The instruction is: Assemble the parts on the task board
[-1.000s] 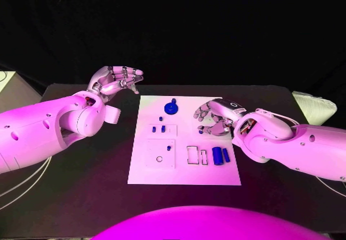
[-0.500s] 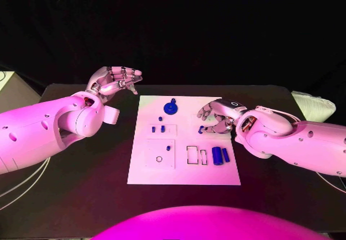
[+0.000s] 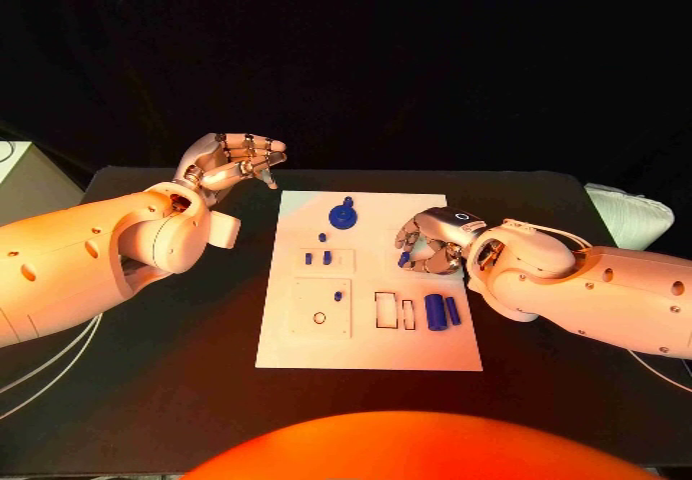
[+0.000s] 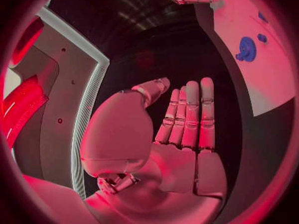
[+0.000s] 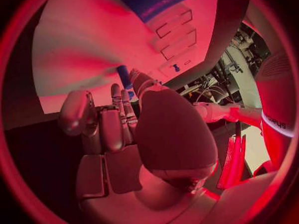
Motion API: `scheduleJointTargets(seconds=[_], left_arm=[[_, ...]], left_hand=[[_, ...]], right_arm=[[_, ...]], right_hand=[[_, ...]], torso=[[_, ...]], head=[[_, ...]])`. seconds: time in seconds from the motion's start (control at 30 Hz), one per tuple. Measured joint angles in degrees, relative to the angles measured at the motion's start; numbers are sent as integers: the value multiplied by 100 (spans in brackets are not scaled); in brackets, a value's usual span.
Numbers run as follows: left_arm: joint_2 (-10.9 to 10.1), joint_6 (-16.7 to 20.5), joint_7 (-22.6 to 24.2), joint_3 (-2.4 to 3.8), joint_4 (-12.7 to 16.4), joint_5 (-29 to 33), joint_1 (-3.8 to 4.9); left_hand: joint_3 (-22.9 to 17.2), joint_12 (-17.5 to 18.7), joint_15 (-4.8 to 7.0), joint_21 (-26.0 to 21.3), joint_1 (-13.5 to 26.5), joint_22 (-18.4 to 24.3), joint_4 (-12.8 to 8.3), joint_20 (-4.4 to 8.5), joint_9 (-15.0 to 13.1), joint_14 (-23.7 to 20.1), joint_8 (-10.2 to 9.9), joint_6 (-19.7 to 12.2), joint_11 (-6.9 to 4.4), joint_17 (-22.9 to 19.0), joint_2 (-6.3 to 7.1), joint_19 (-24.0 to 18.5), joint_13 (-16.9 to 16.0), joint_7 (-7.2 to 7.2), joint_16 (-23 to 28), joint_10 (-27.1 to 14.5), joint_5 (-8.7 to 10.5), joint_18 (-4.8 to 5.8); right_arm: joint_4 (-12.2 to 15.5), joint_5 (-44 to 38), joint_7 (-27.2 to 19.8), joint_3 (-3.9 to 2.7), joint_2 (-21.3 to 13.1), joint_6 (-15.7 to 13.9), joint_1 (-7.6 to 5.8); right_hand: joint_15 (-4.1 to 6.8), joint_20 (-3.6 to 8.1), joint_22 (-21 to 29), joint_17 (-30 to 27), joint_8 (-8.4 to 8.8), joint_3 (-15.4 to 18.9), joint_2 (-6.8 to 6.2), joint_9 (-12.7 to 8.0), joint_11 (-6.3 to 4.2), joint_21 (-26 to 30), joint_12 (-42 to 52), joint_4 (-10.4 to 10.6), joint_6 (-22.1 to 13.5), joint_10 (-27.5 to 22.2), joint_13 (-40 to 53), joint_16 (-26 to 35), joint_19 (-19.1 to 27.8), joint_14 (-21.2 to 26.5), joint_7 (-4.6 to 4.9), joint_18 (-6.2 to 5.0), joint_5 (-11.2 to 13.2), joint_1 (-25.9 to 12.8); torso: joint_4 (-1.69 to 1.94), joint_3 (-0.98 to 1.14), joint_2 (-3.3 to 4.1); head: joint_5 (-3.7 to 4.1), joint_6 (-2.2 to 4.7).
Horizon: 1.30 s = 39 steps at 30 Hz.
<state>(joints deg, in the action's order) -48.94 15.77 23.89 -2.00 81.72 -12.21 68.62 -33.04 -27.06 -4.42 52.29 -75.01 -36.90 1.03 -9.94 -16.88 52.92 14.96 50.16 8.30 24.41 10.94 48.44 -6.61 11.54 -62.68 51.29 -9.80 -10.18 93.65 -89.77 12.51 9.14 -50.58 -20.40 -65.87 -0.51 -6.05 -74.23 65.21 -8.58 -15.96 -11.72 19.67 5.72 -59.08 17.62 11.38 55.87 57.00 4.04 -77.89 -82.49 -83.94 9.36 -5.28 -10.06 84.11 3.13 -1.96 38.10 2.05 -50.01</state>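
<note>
Head view first: a white task board (image 3: 296,345) lies in the middle of a black table (image 3: 144,390). The right hand (image 3: 430,243), at centre right, is lowered over the board with its fingers curled around a small blue part (image 3: 404,259); whether they grip it cannot be told from here. A blue gear (image 3: 342,215) sits near the board's upper edge, and two blue cylinders (image 3: 441,311) lie side by side at lower right. The left hand (image 3: 231,158), upper left, hovers off the board, fingers loosely bent, holding nothing. Left wrist view: the left hand (image 4: 181,134) has its fingers straight and together, empty, with the gear (image 4: 246,49) at upper right. Right wrist view: the right hand's fingertips (image 5: 132,77) meet at the blue part (image 5: 124,76), against the board (image 5: 74,50).
</note>
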Motion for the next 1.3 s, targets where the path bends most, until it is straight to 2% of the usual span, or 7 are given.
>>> scheduleJointTargets(seconds=[0.23, 0.4, 0.5, 0.67, 0.93, 1.0, 1.3], left_arm=[[1, -4, -9, 0, 0, 0, 0], [1, -5, -14, 0, -2, 0, 0], [0, -6, -18, 0, -3, 0, 0], [-1, -6, -24, 0, -3, 0, 0], [-5, -5, -32, 0, -2, 0, 0], [-5, -5, -34, 0, -2, 0, 0], [2, -5, -38, 0, -7, 0, -1]], left_hand=[[0, 0, 0, 0, 0, 0, 0, 0, 0, 0, 0, 0, 0, 0, 0, 0, 0, 0, 0, 0, 0, 0], [0, 0, 0, 0, 0, 0, 0, 0, -1, 0, 0, 0, 0, 0, 0, 0, 0, 0, 0, 0, 0, 0], [0, 0, 0, 0, 0, 0, 0, 0, -1, 0, 0, 0, 21, 0, 0, 0, -1, 0, 0, -21, 0, 0], [0, 0, 0, 0, 0, 6, 0, 0, -1, 0, 0, 0, 21, 1, 0, 0, -1, 0, 0, -21, 0, 0], [0, 0, 0, 0, 0, 6, 0, 0, -1, 0, 0, 0, 21, 1, 0, 0, -1, 0, 0, -21, 0, 0], [0, 0, 0, 0, 0, 6, 0, 0, -2, 0, 0, 0, 21, 1, 0, 0, -1, 0, 0, -21, 0, 0], [0, 0, 0, 1, 0, 6, 0, 0, -2, 0, 0, 0, 21, 1, 0, 0, -1, 0, 0, -20, 0, 0]], right_arm=[[-9, -66, 13, 2, 68, 16, 37], [-27, -101, 27, -6, 86, 9, 47], [-32, -123, 40, -7, 90, 0, 52], [-31, -180, 67, -7, 100, -18, 61], [21, -310, 135, 2, 104, -127, 84], [61, -343, 155, 3, 91, -176, 87], [328, -427, 197, -15, -7, -372, -5]], right_hand=[[1, 30, -72, 49, -62, -470, -58, -12, -75, -180, 23, 146, 300, 360, -18, -33, -72, 0, -67, 0, 0, 58], [64, 62, -72, 65, -140, -786, -81, 15, -126, -276, -49, 179, 483, 617, -31, -58, -103, -19, -142, 0, 0, 81], [116, 94, -72, 105, -186, -1033, -81, 52, -156, -389, -115, 146, 601, 770, -32, -90, -135, -9, -189, 0, 155, 81], [157, 155, -71, 144, -319, -1317, -34, 118, -63, -586, -172, -28, 766, 867, -26, -92, -152, -8, -263, 0, 276, 128], [198, 177, -70, 146, -473, -1707, 5, 313, 66, -834, -357, -418, 815, 995, -20, -122, -152, -8, -273, 10, 447, 177], [197, 188, -70, 145, -475, -1727, 12, 330, 85, -870, -357, -439, 826, 1011, -20, -122, -141, -8, -280, 90, 489, 169], [216, 217, -70, 162, -516, -1819, 76, 372, 112, -914, -402, -532, 833, 1034, -20, -122, -152, 12, -275, 91, 578, 105]], torso=[[-3, 7, 1], [-2, 9, 1], [-2, 9, 1], [-4, 7, 1], [-1, 7, 1], [-1, 5, -1], [-4, -3, -12]], head=[[-1, 0], [4, 0], [5, 0], [5, 0], [7, 0], [1, 0], [-9, 0]])
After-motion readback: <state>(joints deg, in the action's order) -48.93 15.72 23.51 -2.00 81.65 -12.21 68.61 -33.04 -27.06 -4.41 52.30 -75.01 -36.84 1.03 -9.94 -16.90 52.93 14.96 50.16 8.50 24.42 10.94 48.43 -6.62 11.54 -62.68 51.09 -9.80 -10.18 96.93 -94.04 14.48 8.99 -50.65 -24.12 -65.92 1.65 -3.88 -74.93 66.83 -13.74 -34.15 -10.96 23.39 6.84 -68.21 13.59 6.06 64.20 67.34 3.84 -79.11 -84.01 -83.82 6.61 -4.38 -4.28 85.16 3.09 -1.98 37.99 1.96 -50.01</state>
